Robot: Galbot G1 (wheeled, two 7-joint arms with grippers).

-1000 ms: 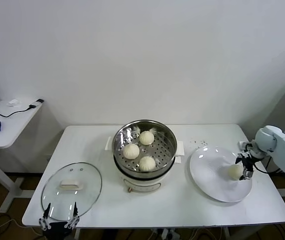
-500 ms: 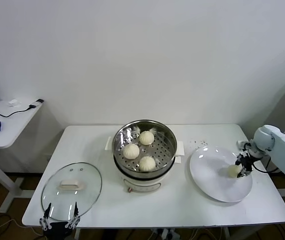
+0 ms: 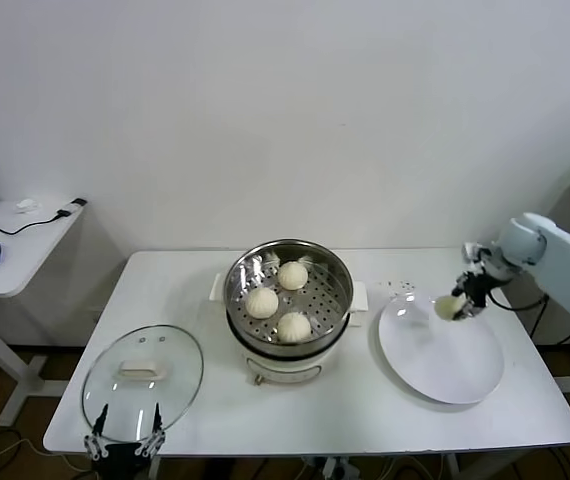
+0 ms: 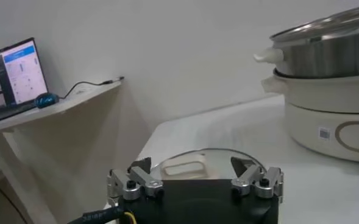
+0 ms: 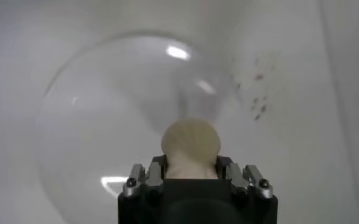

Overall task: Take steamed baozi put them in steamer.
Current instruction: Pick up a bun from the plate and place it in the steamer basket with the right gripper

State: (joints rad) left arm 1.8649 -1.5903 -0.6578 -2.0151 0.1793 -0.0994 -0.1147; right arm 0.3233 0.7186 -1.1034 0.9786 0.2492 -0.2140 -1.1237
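The steamer [image 3: 337, 272] stands mid-table on its white cooker base, with three cream-white baozi inside [image 3: 292, 275] [image 3: 261, 302] [image 3: 294, 326]. My right gripper [image 3: 462, 298] is shut on the fourth baozi [image 3: 449, 306] and holds it in the air above the far edge of the white plate [image 3: 443, 364]. In the right wrist view the baozi [image 5: 190, 146] sits between the fingers, with the plate [image 5: 94, 134] below. My left gripper [image 3: 123, 445] is parked at the table's front left edge, open and empty, also in the left wrist view [image 4: 194, 181].
A round glass lid [image 3: 143, 375] with a white handle lies flat at the front left, just beyond the left gripper. A side desk [image 3: 15, 240] with a mouse and cable stands to the left. Dark specks [image 3: 397, 286] mark the table behind the plate.
My right gripper has lifted the baozi off the plate and carried it up and toward the steamer. The left arm has stayed put.
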